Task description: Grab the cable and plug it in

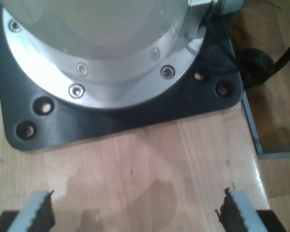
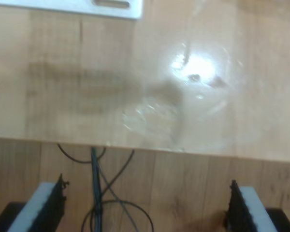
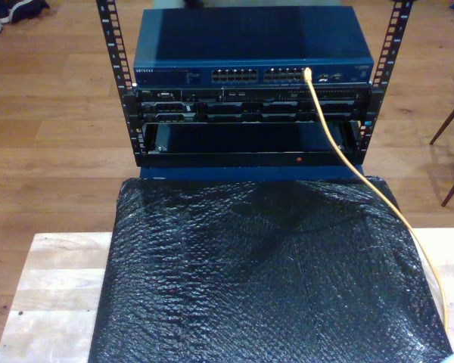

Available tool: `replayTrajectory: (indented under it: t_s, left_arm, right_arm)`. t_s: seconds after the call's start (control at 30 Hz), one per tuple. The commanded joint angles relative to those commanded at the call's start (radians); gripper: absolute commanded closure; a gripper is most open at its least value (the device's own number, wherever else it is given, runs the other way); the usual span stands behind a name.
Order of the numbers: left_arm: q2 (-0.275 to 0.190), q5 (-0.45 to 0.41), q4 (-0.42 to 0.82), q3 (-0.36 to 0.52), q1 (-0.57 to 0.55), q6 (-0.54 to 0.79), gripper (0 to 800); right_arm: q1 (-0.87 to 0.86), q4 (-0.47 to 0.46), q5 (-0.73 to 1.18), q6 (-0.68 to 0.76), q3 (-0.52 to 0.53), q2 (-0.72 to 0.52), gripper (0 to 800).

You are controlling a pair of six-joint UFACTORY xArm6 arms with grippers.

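Spreading across the wooden tabletop (image 3: 53, 280) in the exterior view is a black bubble-wrap sheet (image 3: 265, 280), with a rack (image 3: 250, 83) beyond it holding a blue network switch (image 3: 250, 49). The cable (image 3: 340, 144) already sits in a port of that switch toward the exterior view's right, then trails down over the sheet — so the plugging looks done, or its free end awaits. My first gripper (image 1: 137, 210) hangs open near an arm's base plate (image 1: 121, 116); my second gripper (image 2: 147, 203) is open too, over the tabletop's edge. Next I judge: locate the loose end.
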Motion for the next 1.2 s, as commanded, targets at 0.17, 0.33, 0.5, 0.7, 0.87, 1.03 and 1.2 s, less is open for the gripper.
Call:
replayTrajectory:
  t_s: [0.17,0.33,0.5,0.7,0.87,1.03,1.2]
  left_arm:
    - [0.0,0.0,0.0,0.0,0.0,0.0,0]
    - [0.0,0.0,0.0,0.0,0.0,0.0,0]
    - [0.0,0.0,0.0,0.0,0.0,0.0,0]
    - [0.0,0.0,0.0,0.0,0.0,0.0,0]
    - [0.0,0.0,0.0,0.0,0.0,0.0,0]
    - [0.0,0.0,0.0,0.0,0.0,0.0,0]
    - [0.0,0.0,0.0,0.0,0.0,0.0,0]
  right_arm:
    - [-0.057,0.002,-0.014,-0.077,0.041,0.002,2]
    - [-0.072,0.002,-0.046,-0.097,0.083,-0.002,2]
    - [-0.072,0.003,-0.117,-0.097,0.133,0.003,2]
    - [-0.078,0.002,-0.183,-0.098,0.183,0.011,2]
    - [-0.087,0.003,-0.224,-0.127,0.207,0.032,2]
    - [-0.109,0.008,-0.265,-0.132,0.235,0.034,2]
    - [-0.114,0.012,-0.322,-0.13,0.259,0.031,1]
